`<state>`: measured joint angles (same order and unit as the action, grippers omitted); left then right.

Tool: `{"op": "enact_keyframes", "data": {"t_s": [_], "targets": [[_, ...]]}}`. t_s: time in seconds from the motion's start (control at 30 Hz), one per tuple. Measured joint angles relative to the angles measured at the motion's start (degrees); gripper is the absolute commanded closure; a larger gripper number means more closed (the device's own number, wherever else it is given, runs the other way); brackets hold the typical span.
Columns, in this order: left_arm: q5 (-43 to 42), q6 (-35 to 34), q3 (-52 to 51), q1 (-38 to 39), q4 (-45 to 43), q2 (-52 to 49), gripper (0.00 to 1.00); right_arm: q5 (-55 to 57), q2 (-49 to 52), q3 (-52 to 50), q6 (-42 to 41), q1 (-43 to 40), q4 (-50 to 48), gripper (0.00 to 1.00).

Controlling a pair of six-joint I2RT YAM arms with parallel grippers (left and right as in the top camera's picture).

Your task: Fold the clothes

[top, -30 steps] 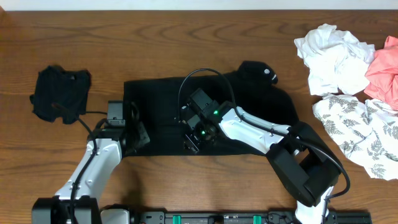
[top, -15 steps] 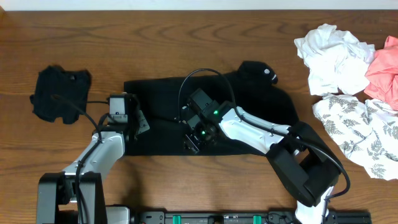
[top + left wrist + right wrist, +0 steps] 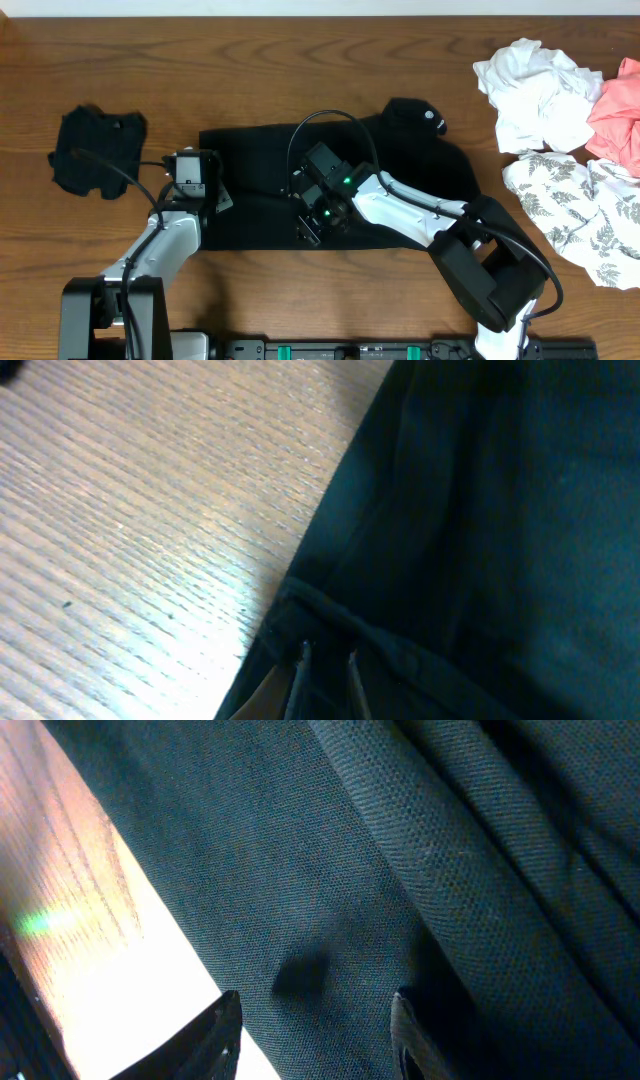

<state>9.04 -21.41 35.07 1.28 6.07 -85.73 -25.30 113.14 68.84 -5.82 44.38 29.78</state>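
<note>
1. Overhead: the black collared shirt point(image 3: 430, 170) lies spread along the middle of the wooden table point(image 3: 300, 60), with its collar end bunched at the upper right, where a small white tag point(image 3: 438, 126) shows.
   - A small crumpled black garment point(image 3: 95, 150) sits apart at the far left.
   - The white garment point(image 3: 530, 90), pink garment point(image 3: 620, 110) and leaf-print garment point(image 3: 570, 215) are heaped together at the right edge.
   - The left gripper point(image 3: 222, 195) is at the shirt's left edge. The right gripper point(image 3: 308, 232) is over the shirt's near edge, about mid-length.
2. Left wrist: the left gripper point(image 3: 326, 665) is low over the shirt's seamed hem point(image 3: 340, 625), beside bare wood.
   - The two fingertips point(image 3: 303, 658) stand close together with only a thin gap.
   - I cannot tell whether any cloth is caught between them.
3. Right wrist: the right gripper point(image 3: 312, 1030) is down close to the black knit.
   - Its fingers point(image 3: 222, 1020) are spread well apart, and flat fabric lies in the gap, not pinched.
   - A thicker fold of the shirt point(image 3: 470, 870) runs diagonally at the upper right.
   - A strip of table with a green light spot point(image 3: 40, 923) shows at the left.
</note>
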Motion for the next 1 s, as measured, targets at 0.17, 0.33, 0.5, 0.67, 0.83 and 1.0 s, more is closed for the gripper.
{"op": "enact_keyframes", "data": {"t_s": [0.17,0.33,0.5,0.67,0.83,1.0], "targets": [[-0.02,0.04,0.07,-0.07,3.04,0.42,0.85,0.59,0.0,0.28,-0.7,-0.17,0.57,0.54],[-0.52,0.07,0.52,-0.07,6.6,6.51,0.83,1.57,0.07,1.77,-1.18,-1.64,2.71,0.53],[-4.79,0.22,1.49,-0.07,9.7,14.03,0.83,2.27,0.13,4.2,-1.22,-3.56,3.39,0.52],[-8.57,0.2,1.62,-0.04,13.29,14.73,0.83,3.96,0.13,5.16,-1.44,-4.48,3.02,0.5],[-11.72,0.17,1.62,-0.04,15.3,13.42,0.83,8.98,0.2,5.16,-2.62,-5.05,2.49,0.47],[-14.62,0.17,1.62,-0.04,16.04,12.72,0.83,13.25,0.61,5.16,-3.34,-5.2,2.73,0.48]]}}
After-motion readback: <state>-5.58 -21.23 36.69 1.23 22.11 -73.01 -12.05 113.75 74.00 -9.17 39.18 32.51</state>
